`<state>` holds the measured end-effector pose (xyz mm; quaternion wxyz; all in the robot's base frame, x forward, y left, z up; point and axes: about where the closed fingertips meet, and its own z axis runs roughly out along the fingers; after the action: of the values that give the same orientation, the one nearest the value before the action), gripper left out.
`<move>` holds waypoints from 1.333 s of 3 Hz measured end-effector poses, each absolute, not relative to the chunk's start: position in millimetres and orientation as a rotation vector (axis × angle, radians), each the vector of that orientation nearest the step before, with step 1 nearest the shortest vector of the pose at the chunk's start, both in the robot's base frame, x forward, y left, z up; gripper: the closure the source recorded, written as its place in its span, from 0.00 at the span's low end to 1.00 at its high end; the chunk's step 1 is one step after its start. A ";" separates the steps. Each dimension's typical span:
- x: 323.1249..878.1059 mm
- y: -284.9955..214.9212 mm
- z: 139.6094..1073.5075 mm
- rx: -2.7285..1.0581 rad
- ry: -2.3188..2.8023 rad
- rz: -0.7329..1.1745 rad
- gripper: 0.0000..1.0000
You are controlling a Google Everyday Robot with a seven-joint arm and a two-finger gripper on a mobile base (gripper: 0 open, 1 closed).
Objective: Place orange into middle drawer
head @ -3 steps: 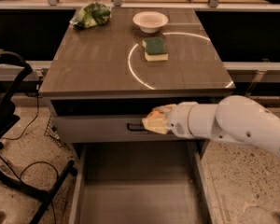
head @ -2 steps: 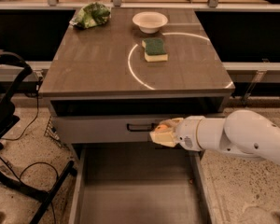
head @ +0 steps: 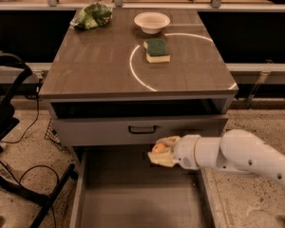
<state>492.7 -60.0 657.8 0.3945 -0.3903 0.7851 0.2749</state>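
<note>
The orange is a small round fruit held between the cream fingers of my gripper. The gripper is on the end of a white arm that comes in from the right. It hangs over the far part of the middle drawer, a wide grey drawer pulled out at the bottom of the cabinet. The gripper is just below the grey drawer front with the black handle.
On the cabinet top are a green-and-yellow sponge, a white bowl and a green bag. A black frame with cables stands on the floor to the left.
The gripper with the orange has moved down and a little right, from in front of the drawer handle to over the open middle drawer.
</note>
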 end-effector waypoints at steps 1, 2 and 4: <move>473.5 -39.6 580.1 -1.117 1.954 0.840 1.00; 459.7 -2.1 524.4 -1.230 1.850 1.010 1.00; 438.5 35.2 473.3 -1.260 1.756 1.184 1.00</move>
<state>438.5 35.2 473.3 0.3322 -0.4824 0.6720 0.4531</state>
